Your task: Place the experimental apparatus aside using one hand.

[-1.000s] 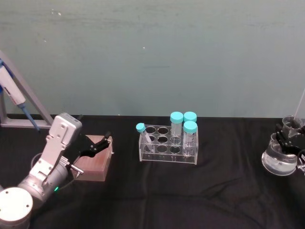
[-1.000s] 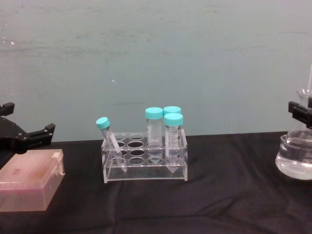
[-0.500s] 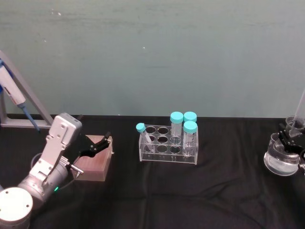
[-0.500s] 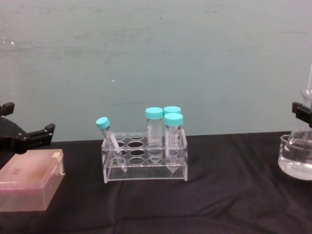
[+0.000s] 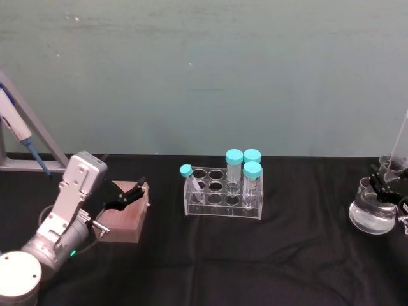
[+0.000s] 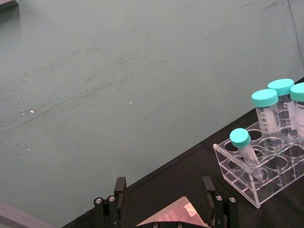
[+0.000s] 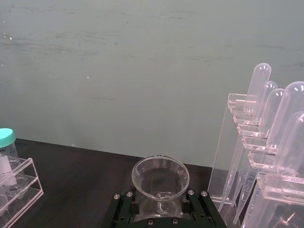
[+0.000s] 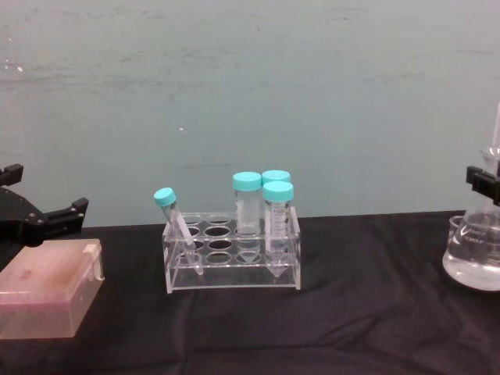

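1. Black cloth covers the table (image 5: 210, 268); a teal wall stands behind its far edge.
2. Right gripper (image 5: 384, 185): at the table's right edge, its jaws closed around the neck of the flask (image 5: 372, 215). In the right wrist view the black fingers (image 7: 124, 206) sit on both sides of the flask's round mouth (image 7: 160, 176).
3. Flask: upright, clear liquid in its wide base, as the chest view (image 8: 473, 262) shows. Whether the base touches the cloth cannot be told.
4. Pipette stand (image 7: 247, 156): clear acrylic, just beside the flask on its right, carrying a row of bulb pipettes (image 7: 280, 124). A thin part of it rises behind the flask at the right edge of the head view (image 5: 400, 141).
5. Tube rack (image 5: 223, 193): clear acrylic, at the table's centre, well apart from the flask. It holds three upright teal-capped tubes (image 5: 244, 167) at its right end and one smaller tilted tube (image 5: 190, 179) at its left end. Bare cloth lies between rack and flask.
6. Left gripper (image 5: 126, 192): near the table's left edge, jaws spread wide, holding nothing, poised over the far part of a brown box (image 5: 125, 218). In the left wrist view both fingers (image 6: 119, 190) flank the box's corner (image 6: 176, 218).
7. Grey angled frame (image 5: 35, 143) with a pipettor (image 5: 16, 127): at the far left corner, behind the left arm.
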Motion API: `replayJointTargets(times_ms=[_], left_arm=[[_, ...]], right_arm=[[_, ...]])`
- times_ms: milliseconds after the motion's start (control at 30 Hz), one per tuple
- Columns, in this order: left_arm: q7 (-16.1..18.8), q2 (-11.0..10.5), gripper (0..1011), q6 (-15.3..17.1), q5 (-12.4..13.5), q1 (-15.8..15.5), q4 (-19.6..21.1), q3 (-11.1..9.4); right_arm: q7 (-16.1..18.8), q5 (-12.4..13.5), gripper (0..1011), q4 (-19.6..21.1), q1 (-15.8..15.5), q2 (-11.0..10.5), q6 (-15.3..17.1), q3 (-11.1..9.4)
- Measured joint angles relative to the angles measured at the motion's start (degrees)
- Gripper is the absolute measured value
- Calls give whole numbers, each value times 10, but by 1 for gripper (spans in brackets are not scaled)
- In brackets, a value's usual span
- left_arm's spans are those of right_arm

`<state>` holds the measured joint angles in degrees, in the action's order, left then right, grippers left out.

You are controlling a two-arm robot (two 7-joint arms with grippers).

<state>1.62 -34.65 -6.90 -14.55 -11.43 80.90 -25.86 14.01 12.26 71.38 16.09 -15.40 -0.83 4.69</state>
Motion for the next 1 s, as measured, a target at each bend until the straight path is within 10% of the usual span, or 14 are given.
replayJointTargets(times_ms=[1000], left_arm=[[0, 0, 1000, 0, 0, 0, 0, 0]], right_arm=[[17, 26, 451, -23, 19, 2, 18, 3]])
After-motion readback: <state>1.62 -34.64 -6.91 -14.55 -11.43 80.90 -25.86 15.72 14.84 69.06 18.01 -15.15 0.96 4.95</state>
